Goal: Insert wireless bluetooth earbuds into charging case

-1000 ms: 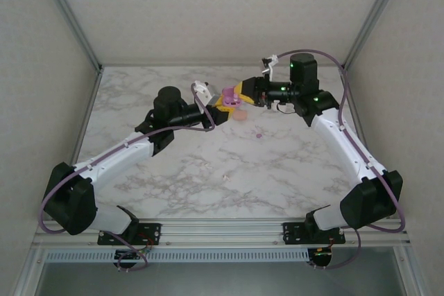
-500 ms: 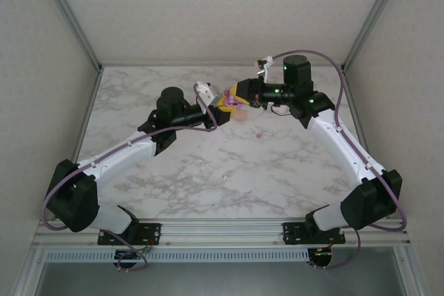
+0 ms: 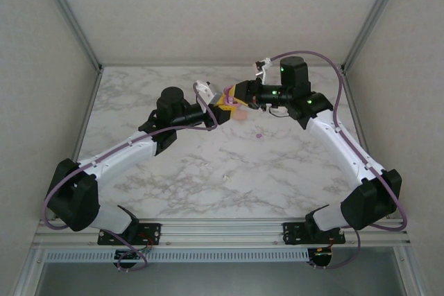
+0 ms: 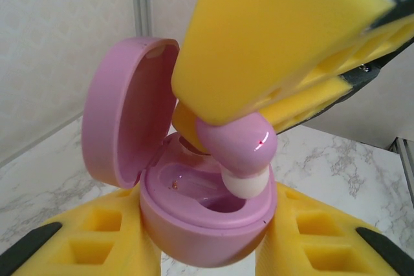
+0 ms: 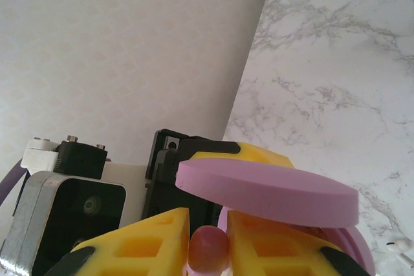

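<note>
Left gripper (image 4: 204, 244) had its yellow foam fingers clamped on the pink-purple rounded plastic charging case (image 4: 119, 114), lid hinged open, above the marble table (image 3: 208, 171). Right gripper (image 5: 208, 240) pinched the glossy purple earbud (image 4: 238, 153), whitish tip down at the case's open well, not seated.

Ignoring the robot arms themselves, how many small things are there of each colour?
Purple: 3 (open case, held bud over it, loose bud on the table)
Peach: 1 (peach lump on the table)
Whitish: 2 (whitish specks on the table)
Total: 6
</note>
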Available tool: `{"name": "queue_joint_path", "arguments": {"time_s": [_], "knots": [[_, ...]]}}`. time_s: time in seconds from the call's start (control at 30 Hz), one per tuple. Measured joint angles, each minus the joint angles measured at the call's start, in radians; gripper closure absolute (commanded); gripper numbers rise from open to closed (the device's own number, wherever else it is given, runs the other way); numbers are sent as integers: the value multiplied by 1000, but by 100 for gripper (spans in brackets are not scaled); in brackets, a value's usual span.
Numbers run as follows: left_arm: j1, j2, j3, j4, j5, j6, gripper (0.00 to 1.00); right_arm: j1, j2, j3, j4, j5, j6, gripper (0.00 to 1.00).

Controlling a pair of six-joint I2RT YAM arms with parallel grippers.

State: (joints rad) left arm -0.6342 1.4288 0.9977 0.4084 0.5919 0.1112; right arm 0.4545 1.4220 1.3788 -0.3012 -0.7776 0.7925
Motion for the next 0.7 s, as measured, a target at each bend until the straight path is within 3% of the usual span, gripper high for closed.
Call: {"name": "queue_joint_path", "arguments": {"time_s": [0.7], "knots": [[0,8,1,0,-26,-11,77,43,-3,-1,5,133,-23,78]]}}
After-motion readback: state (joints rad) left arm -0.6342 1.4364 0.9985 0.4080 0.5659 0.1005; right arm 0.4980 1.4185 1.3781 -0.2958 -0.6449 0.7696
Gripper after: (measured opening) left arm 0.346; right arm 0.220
